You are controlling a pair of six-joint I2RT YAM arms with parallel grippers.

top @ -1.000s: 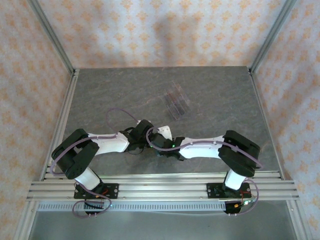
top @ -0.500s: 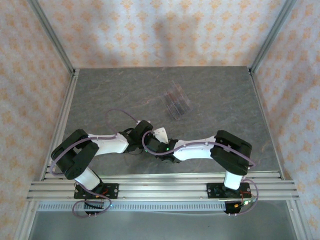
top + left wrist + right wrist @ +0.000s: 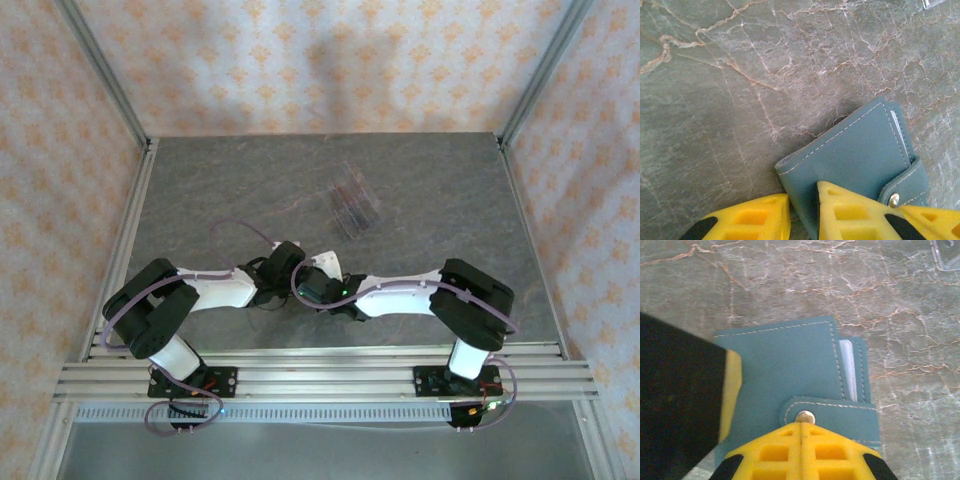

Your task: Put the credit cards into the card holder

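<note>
Right gripper [image 3: 801,426] closed, touching card holder [image 3: 785,365]; left gripper [image 3: 802,194] clamps its edge

The card holder [image 3: 785,365] is lying with its near edge hidden under the right gripper [image 3: 801,427]. Beyond it, a clear case [image 3: 949,254] is running off the view's corner, its contents showing too small to tell from above.

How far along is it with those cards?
Nothing looks done: the credit cards lie back on the table, apart from the teal card holder. In hand: the left gripper pinches the holder's edge, the right gripper is shut at its snapped strap. Left: opening it, loading cards.
</note>
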